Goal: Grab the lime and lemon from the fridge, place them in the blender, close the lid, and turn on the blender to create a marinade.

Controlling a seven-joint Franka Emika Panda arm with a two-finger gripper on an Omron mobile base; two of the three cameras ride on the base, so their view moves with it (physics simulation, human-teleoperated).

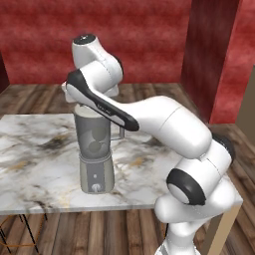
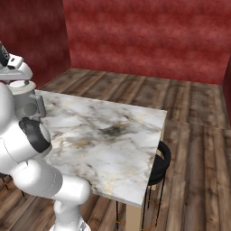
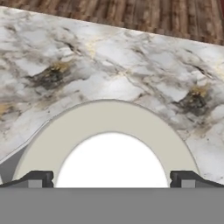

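Above blender (image 1: 95,154) on marble worktop (image 1: 35,164), end effector (image 3: 112,178) open, fingers spread wide either side of white lid (image 3: 111,159), apparently seated on jar mouth to close it

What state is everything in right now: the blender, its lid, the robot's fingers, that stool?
blender: upright on the marble table, two round fruits inside the jar.
lid: on the jar mouth, directly below the hand.
fingers: spread wide, either side of the lid, holding nothing.
black stool: standing at the table's edge.
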